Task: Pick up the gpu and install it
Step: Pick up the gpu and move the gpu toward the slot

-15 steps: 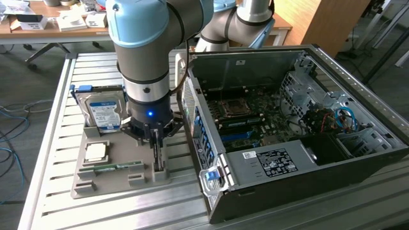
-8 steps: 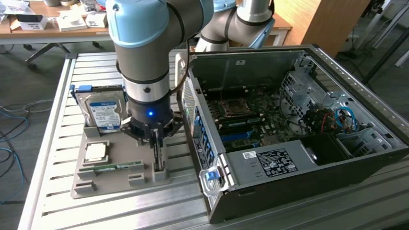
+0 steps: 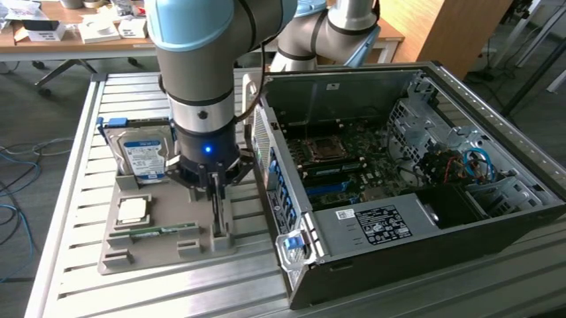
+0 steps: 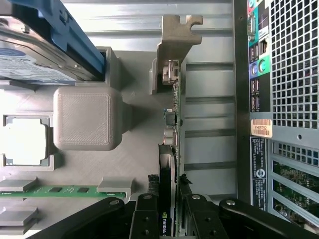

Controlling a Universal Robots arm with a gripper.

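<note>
1. Gripper (image 4: 168, 188): you see its 2 black fingers (image 4: 149, 199) drawn partway together. 1 presses on each face of the gpu (image 4: 175, 117), so the card is clamped near 1 end.
2. The gpu: a thin card standing on edge, directly between the fingers and running away from them. Its upper edge looks dark, with small silvery parts along it and a small green logo right at the fingers.
3. Bracket (image 4: 177, 35): a silver metal plate with a notched tab. It caps the card's end farthest from the gripper.
4. Holder (image 3: 124, 260): a grey moulded tray directly beneath the gripper. The card's lower edge sits in 1 of its slots.
5. Computer case (image 3: 495, 218): it stands open just beside the gripper on 1 side, with its ported rear panel toward the card. The exterior view shows you the motherboard (image 3: 340, 165) inside.
6. On the gripper's other side, away from the case, the holder carries 3 parts:
   - a hard drive (image 3: 146, 156) with a blue-white label, propped upright
   - a square processor (image 3: 132, 211), lying flat
   - a green memory stick (image 3: 164, 230), standing on its long edge
</note>
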